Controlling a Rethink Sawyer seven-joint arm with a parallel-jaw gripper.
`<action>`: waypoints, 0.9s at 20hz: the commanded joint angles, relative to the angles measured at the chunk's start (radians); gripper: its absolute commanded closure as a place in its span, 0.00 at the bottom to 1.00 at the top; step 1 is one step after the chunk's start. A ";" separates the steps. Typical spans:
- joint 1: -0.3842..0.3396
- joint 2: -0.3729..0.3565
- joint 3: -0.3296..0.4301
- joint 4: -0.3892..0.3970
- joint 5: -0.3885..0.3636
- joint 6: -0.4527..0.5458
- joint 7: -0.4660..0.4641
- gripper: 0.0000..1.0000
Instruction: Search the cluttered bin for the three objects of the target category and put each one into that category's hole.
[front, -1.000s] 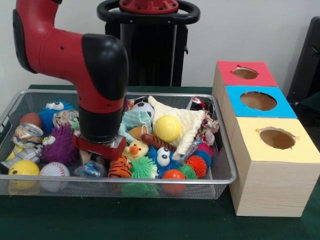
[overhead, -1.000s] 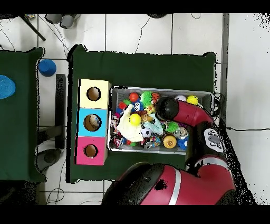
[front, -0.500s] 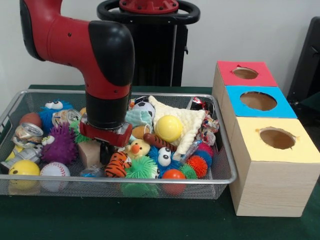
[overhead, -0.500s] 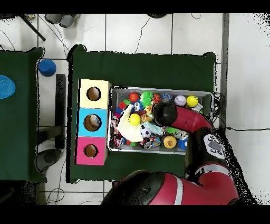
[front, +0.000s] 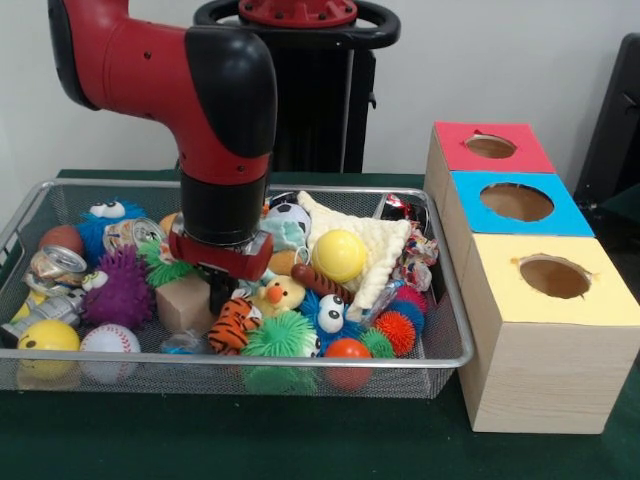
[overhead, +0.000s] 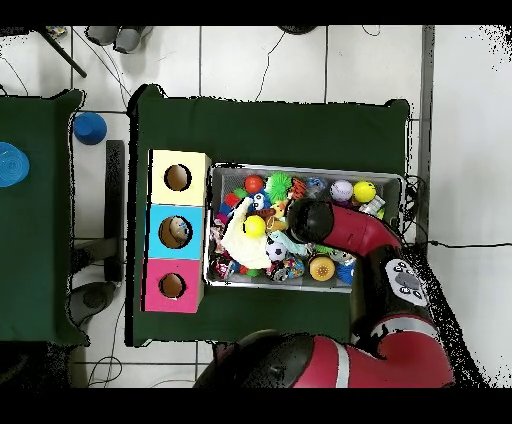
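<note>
Green surface (front: 100, 440) carries wire bin (front: 440, 345); end effector (front: 218, 297) low beside tiger toy (front: 232, 327) (finger state unreadable).

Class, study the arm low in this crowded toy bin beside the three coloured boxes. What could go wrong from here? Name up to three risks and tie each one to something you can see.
1. The pincer sits among tightly packed toys, so it may snag the striped tiger toy or the wooden block by mistake.
2. The cream cloth drapes over the clutter and may hide items from view.
3. The yellow ball perches on that cloth and could roll if nudged.
</note>
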 joint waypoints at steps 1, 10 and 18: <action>-0.009 0.088 0.126 -0.008 -0.015 0.069 0.001 1.00; 0.039 0.126 0.084 -0.159 -0.054 0.154 -0.033 0.00; 0.046 0.134 0.078 -0.192 -0.071 0.174 -0.025 0.00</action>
